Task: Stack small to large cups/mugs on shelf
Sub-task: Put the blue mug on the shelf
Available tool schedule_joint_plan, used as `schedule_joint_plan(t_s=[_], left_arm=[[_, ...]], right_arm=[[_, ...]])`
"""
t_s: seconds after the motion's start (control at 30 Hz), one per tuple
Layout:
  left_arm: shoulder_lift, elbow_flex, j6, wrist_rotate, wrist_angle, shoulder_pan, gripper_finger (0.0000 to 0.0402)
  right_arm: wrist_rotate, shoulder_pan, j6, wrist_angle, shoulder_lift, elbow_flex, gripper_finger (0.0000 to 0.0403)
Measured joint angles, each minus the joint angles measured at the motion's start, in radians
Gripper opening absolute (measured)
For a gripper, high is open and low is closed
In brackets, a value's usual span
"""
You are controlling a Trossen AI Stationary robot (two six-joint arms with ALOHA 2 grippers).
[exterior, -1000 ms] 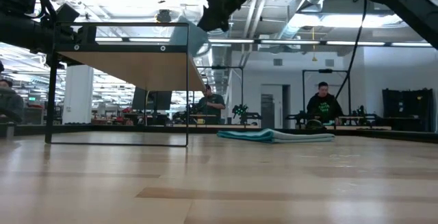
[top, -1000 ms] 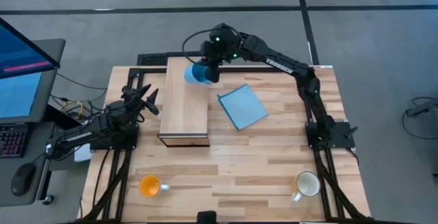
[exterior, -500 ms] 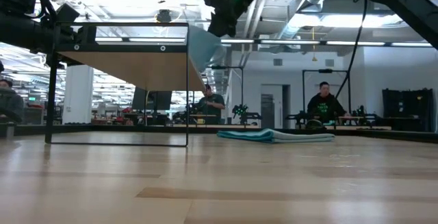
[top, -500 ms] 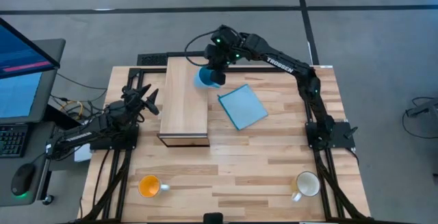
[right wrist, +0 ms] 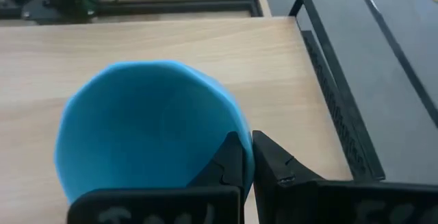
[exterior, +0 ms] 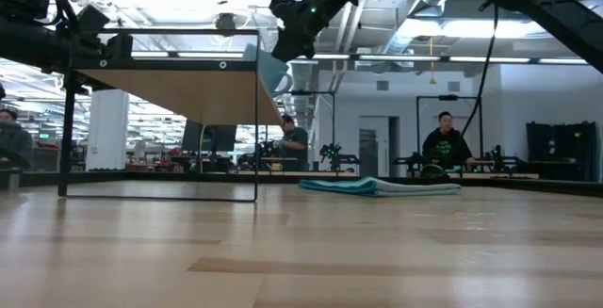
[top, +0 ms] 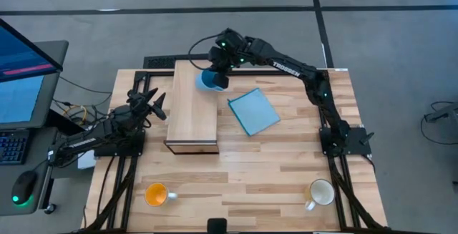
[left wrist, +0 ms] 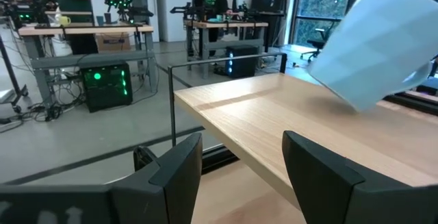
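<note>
Light-blue mug [right wrist: 147, 131]: handle hidden; base cut off by right gripper [right wrist: 246, 159]. Shelf [exterior: 179, 91]: underside shown only in the low view. Orange mug [top: 156, 193]: contents too small to tell.

Shelf [top: 192, 104] sat center-left; sheet [top: 253, 111] at its 3 o'clock; two mugs [top: 156, 193] [top: 320, 191] toward 6 o'clock.

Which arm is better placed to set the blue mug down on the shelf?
The right. Its gripper already pinches the light-blue mug by the rim, over the shelf. The left gripper waits beside the shelf, fingers open and empty.
</note>
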Motion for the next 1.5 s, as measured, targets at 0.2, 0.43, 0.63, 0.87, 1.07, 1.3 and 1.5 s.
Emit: schedule_joint_plan(t_s=[0.2, 0.43, 0.63, 0.87, 1.07, 1.3, 1.5], left_arm=[[0.010, 0.000, 0.005, -0.005, 0.000, 0.000, 0.0195], [0.016, 0.000, 0.017, -0.006, 0.000, 0.000, 0.0195], [0.016, 0.000, 0.017, -0.007, 0.000, 0.000, 0.0195], [0.016, 0.000, 0.017, -0.007, 0.000, 0.000, 0.0195], [0.016, 0.000, 0.017, -0.007, 0.000, 0.000, 0.0195], [0.016, 0.000, 0.017, -0.007, 0.000, 0.000, 0.0195], [0.016, 0.000, 0.017, -0.007, 0.000, 0.000, 0.0195]], right_arm=[[-0.002, 0.000, 0.000, 0.015, 0.001, -0.002, 0.0021], [-0.002, 0.000, -0.003, 0.024, -0.002, -0.005, 0.0021], [-0.008, 0.004, -0.030, 0.028, -0.002, -0.005, 0.0031], [-0.009, 0.004, -0.030, 0.031, -0.001, -0.005, 0.0048], [-0.009, 0.005, -0.016, 0.054, 0.001, -0.007, 0.0044], [-0.026, 0.008, 0.004, 0.091, 0.004, -0.009, 0.0046], [-0.028, 0.009, 0.004, 0.116, 0.004, -0.009, 0.0046]])
